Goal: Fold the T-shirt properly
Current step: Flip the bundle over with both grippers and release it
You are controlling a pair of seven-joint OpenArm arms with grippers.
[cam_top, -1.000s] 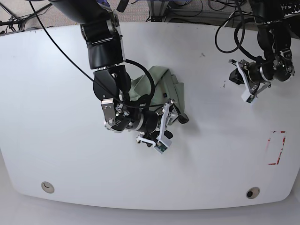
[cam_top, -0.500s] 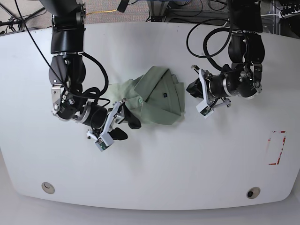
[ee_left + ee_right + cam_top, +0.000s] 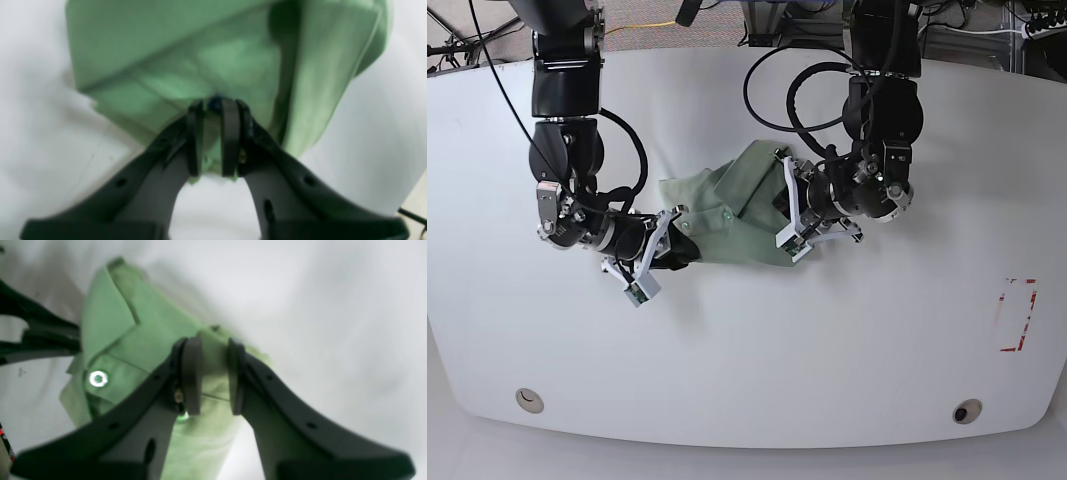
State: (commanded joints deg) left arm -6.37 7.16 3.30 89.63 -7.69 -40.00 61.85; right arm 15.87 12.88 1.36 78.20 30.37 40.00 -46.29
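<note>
Because the shirt (image 3: 757, 240) lies rumpled mid-worktop (image 3: 727, 370), its layers folded unevenly, the step in hand looks like taking hold at both sides. The left jaws (image 3: 211, 140) stand slightly apart over the dark neck label; the right jaws (image 3: 215, 376) are parted around a ridge of cloth, and whether they grip it I cannot tell. Best to pinch every layer squarely, close both together, then draw outwards gently and evenly, lest one slip.
</note>
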